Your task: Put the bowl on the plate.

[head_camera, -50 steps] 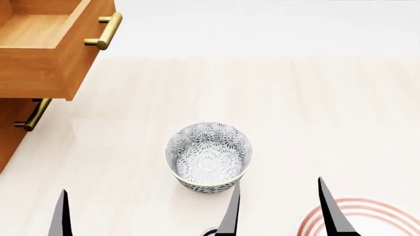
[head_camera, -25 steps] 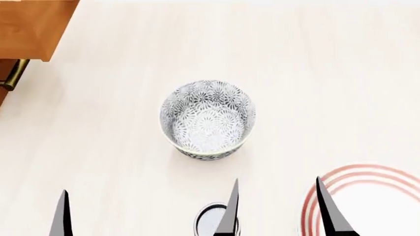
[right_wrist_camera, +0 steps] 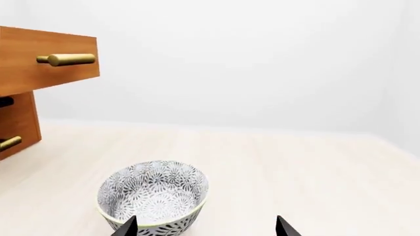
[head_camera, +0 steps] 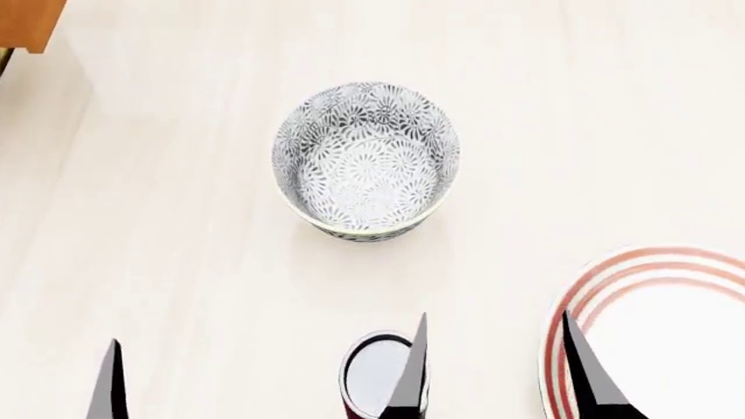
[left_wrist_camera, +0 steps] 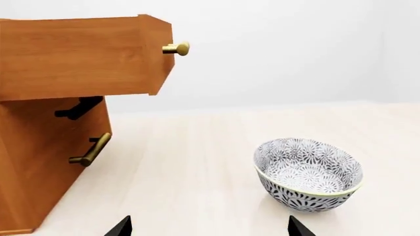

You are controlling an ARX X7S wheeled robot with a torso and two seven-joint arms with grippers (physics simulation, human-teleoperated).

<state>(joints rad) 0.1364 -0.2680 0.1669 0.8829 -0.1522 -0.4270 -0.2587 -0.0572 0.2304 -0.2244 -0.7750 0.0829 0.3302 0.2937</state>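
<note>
The bowl (head_camera: 365,161), white with a dense grey-black floral pattern, stands upright and empty on the pale table. The plate (head_camera: 582,297), white with red rings, lies at the near right, partly cut off by the head view's edge. My right gripper (head_camera: 494,319) is open, hovering near of the bowl between a can and the plate. From the right wrist the bowl (right_wrist_camera: 152,196) sits just ahead, by one finger of the right gripper (right_wrist_camera: 206,226). My left gripper (left_wrist_camera: 208,226) is open with nothing in it; the bowl (left_wrist_camera: 308,174) lies ahead and off to one side.
A small can (head_camera: 375,377) with a dark rim and pale top stands near of the bowl, partly behind a right gripper finger. A wooden cabinet (left_wrist_camera: 46,152) with brass handles stands at the far left, its top drawer (left_wrist_camera: 78,59) pulled out.
The head view has shifted: the bowl sits higher in the frame, the can and plate show more, and the cabinet has nearly left the view. Both grippers stay open.
</note>
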